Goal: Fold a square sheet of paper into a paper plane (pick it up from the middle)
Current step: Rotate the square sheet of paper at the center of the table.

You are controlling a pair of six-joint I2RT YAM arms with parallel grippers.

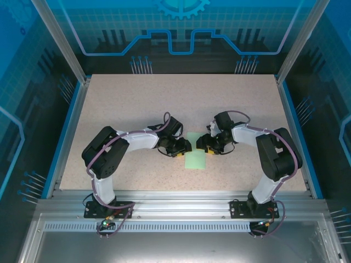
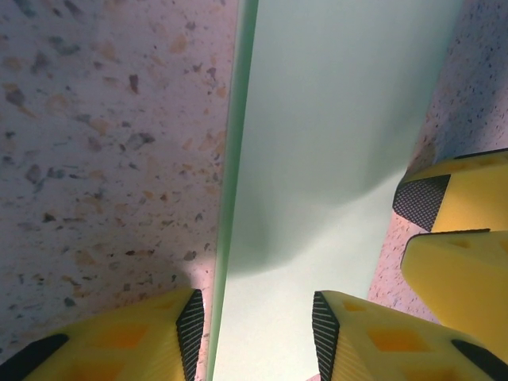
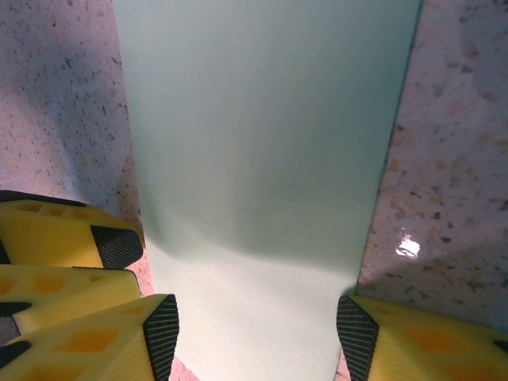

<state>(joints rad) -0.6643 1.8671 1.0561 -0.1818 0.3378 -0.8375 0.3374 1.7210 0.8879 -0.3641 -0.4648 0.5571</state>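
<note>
From above, the sheet of paper (image 1: 195, 160) lies flat on the table (image 1: 137, 104), a narrow pale green rectangle with its long sides running away from the arms. The left gripper (image 1: 184, 150) is at the paper's left edge and the right gripper (image 1: 205, 147) at its right edge, both about midway along its length. The two face each other across the paper.

In the left wrist view, the paper (image 2: 333, 119) runs up the picture, and its left edge shows as a darker doubled strip. The left gripper (image 2: 258, 333) has its fingers apart. One is over bare table (image 2: 103, 159) just left of that edge, the other over the paper. The right gripper's yellow fingers (image 2: 464, 186) stand at the paper's other edge.

In the right wrist view, the right gripper (image 3: 260, 333) has its fingers apart, one at each long edge of the paper (image 3: 270, 119). I cannot tell whether they touch it. The left gripper's fingers (image 3: 55, 234) sit just beside the paper's left edge.
</note>
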